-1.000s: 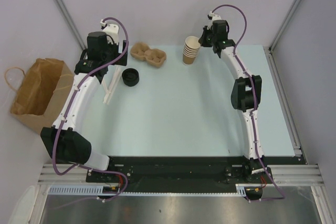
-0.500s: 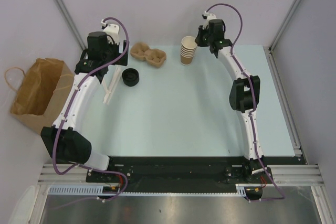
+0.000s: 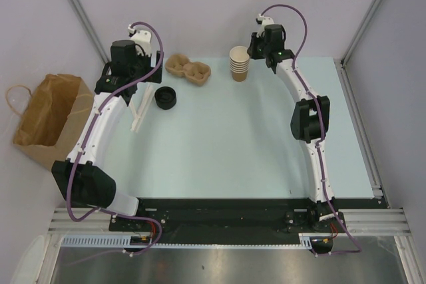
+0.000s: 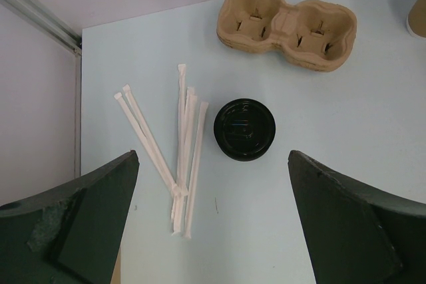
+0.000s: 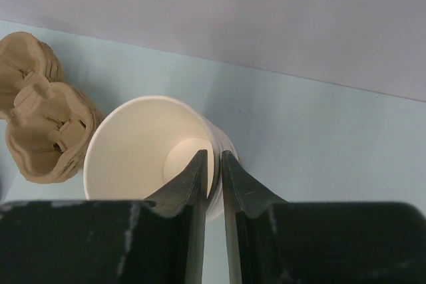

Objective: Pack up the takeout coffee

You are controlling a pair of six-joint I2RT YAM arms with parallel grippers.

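Top view, from my side outward: no cup with a lid on it shows anywhere, so I judge the takeout coffee is not yet put together, and its parts lie apart on the surface (image 3: 219, 138). Nearest, off the left edge, stands the open paper bag (image 3: 46, 114). Just past it my left hand (image 4: 213, 164) hangs spread wide and empty above the loose straws (image 4: 190, 144) and the black lid (image 4: 244, 129) beside them. Farther on lies the cardboard cup carrier (image 4: 286, 28). Farthest is the stack of cups (image 3: 239, 64), where my right hand (image 5: 212, 159) sits with one finger inside the top cup and one outside, the rim in the narrow gap between; whether it is pinching the paper I cannot tell. The job here looks like freeing one cup. To do it well I should catch only the top cup's wall, squeeze gently so it does not crease, and lift straight up, lest the nested cups follow or the stack tip.
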